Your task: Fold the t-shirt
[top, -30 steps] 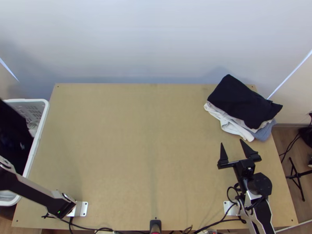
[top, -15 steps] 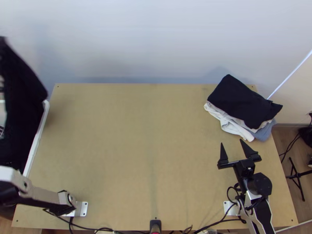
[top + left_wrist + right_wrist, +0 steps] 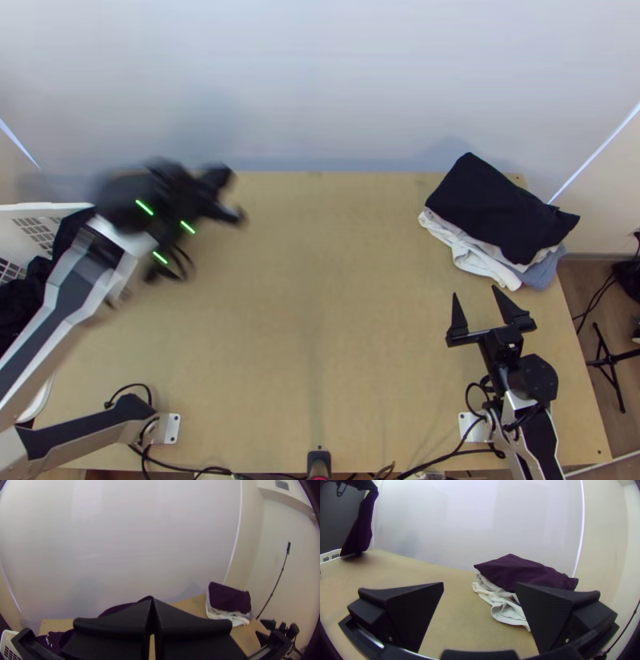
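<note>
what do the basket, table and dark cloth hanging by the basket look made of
Basket: likely rigid white plastic, from its moulded-looking slots. Table: light wood or wood-look board, smooth, matt and evenly tan. Dark cloth: soft fabric, perhaps cotton, matt; it hangs limp.

White plastic basket [image 3: 48, 207] with slotted sides at the left of the table [image 3: 344, 320]. Far right corner — stacked laundry, folded black cloth [image 3: 496, 208] on top, white cloth [image 3: 476, 258] and blue-grey cloth [image 3: 544, 272] poking out underneath. Pale wall [image 3: 320, 80] behind the far edge, black stand [image 3: 610, 360] on the wood floor [image 3: 590, 308] off to the right.
</note>
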